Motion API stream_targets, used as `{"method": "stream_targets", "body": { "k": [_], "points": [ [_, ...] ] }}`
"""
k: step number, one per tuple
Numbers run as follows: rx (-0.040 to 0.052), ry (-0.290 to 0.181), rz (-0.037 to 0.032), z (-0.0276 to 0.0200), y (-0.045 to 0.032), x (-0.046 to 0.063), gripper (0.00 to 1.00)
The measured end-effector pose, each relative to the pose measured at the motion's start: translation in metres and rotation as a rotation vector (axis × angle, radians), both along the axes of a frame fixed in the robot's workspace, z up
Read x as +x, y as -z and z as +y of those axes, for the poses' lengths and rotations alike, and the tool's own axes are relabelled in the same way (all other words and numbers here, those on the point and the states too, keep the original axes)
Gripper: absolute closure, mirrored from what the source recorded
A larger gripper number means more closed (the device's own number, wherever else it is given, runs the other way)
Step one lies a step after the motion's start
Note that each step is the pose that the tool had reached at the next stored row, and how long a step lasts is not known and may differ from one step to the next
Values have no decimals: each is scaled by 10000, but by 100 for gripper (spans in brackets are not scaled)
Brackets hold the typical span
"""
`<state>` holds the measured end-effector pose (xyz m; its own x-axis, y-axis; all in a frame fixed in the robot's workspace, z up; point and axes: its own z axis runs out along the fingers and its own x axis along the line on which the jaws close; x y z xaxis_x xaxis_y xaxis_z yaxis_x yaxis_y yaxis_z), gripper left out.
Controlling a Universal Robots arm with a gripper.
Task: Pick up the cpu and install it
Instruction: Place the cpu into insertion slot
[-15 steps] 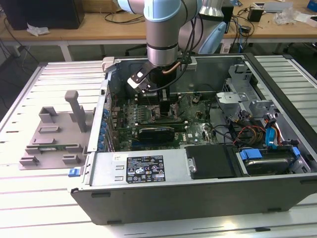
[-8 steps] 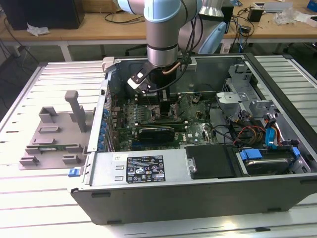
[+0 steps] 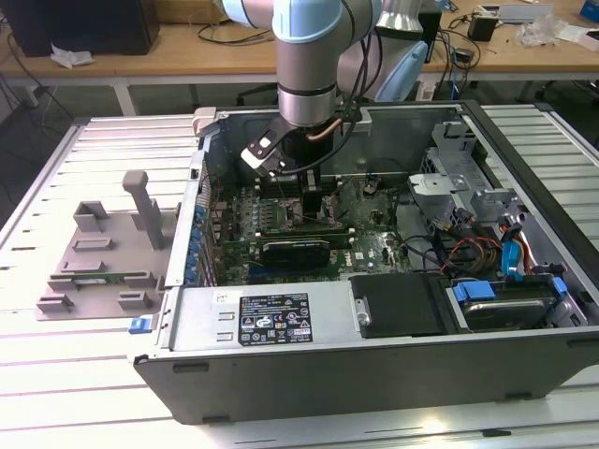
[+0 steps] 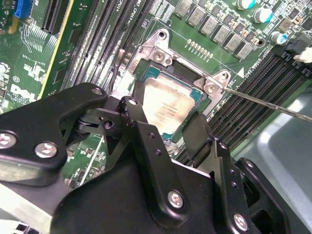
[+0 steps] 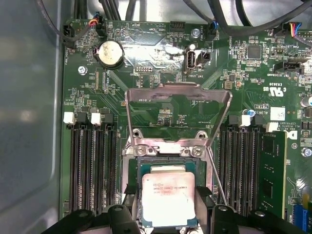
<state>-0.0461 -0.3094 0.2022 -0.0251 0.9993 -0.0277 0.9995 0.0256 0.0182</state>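
Observation:
The cpu (image 5: 168, 195), a square chip with a silvery top, sits low in the motherboard's socket (image 5: 131, 161) inside the computer case (image 3: 281, 323). My gripper (image 5: 168, 201) hangs directly over it, one black finger beside each of two opposite chip edges, part open and not shut on the chip. In the second wrist view the cpu (image 4: 168, 107) shows between the fingertips (image 4: 132, 108), with the gripper (image 4: 163, 117) above the socket. From the exterior view the gripper (image 3: 299, 182) reaches down into the case over the board.
The socket's metal load plate (image 5: 178, 114) stands swung open, and its thin lever (image 5: 217, 180) is raised beside it. Memory slots (image 5: 90, 165) flank the socket. A grey plastic tray (image 3: 103, 253) with upright posts lies at the exterior view's left, outside the case.

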Motion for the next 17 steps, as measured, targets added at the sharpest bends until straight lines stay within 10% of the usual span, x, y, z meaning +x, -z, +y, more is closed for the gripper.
{"method": "stream_targets", "body": {
  "k": [17],
  "points": [
    [-39,1,47,-7,15,8,47]
  ]
}}
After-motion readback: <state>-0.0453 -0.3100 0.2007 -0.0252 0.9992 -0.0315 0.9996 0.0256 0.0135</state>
